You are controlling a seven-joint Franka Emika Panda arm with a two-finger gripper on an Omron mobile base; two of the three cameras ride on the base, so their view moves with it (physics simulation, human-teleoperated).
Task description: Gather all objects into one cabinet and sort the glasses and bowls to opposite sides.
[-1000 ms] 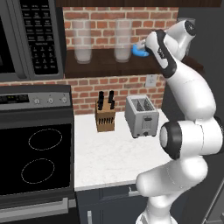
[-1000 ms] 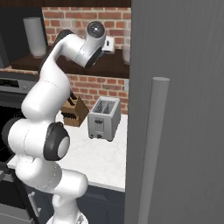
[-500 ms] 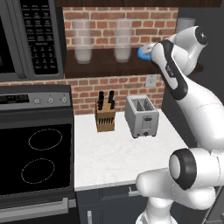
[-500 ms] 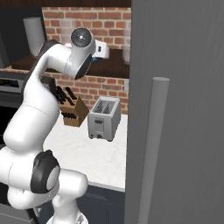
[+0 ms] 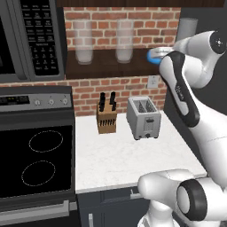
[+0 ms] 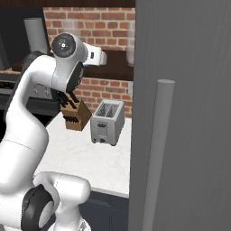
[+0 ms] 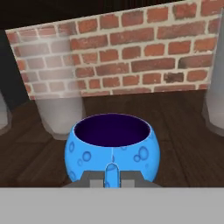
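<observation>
Blue bowl (image 7: pixel 111 146) with a dark inside is sitting upright just in front of the end effector (image 7: pixel 111 178), above the brown open shelf (image 7: pixel 183 131) and before the brick wall (image 7: pixel 131 57). The end effector is pinching the handle of this bowl: its fingers are pressed almost together on it, below the rim, the blue handle showing between them at the bowl's front. In the left base view the bowl (image 5: pixel 154 55) is showing as a blue edge beside the white arm (image 5: pixel 186 88), at the right end of the shelf. Two clear glasses (image 5: pixel 83 41) are standing on the same shelf to its left, and one grey glass (image 5: pixel 187 29) is standing near the shelf's right end. On the desk (image 5: pixel 119 155) below, a knife block (image 5: pixel 106 119) and a toaster (image 5: pixel 142 117) are standing side by side. In the right base view the cabinet door (image 6: pixel 189 90) with its long grey handle (image 6: pixel 155 153) is standing in the foreground.
</observation>
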